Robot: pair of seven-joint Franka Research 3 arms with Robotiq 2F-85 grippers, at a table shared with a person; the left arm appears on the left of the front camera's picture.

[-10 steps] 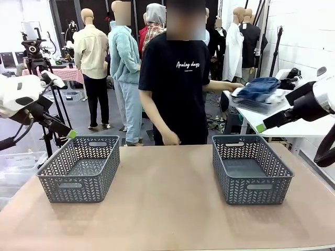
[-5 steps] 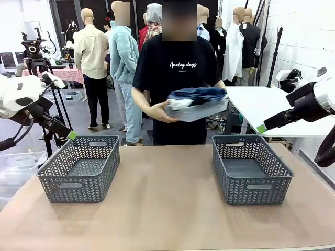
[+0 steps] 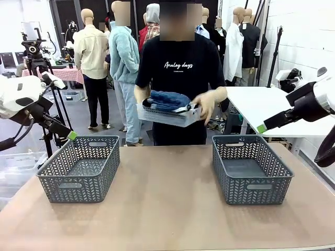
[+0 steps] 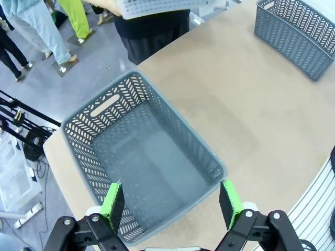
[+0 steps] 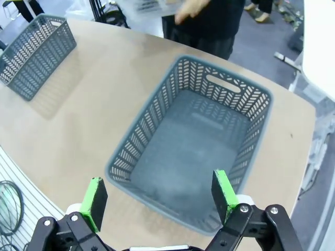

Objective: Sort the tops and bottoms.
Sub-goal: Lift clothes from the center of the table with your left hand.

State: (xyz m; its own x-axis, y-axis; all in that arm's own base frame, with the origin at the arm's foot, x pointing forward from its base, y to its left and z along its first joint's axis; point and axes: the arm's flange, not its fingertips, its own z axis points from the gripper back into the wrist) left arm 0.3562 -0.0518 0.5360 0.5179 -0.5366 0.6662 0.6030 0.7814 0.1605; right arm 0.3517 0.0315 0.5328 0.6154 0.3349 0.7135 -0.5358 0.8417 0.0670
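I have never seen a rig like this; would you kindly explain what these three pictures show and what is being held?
Two white robot arms stand at a brown table. The wide picture looks across it from between the arms; the other two come from cameras on each wrist. The left pincer hangs open above one grey basket, the right pincer open above the other basket; both baskets are empty. Neither pincer holds anything. Across the table, a person holds a white tray of folded clothes.

The person (image 3: 178,73) took the tray (image 3: 166,117) of folded clothes (image 3: 166,100) off the side table (image 3: 259,104), turned to face our table and carried it leftward, at waist height.
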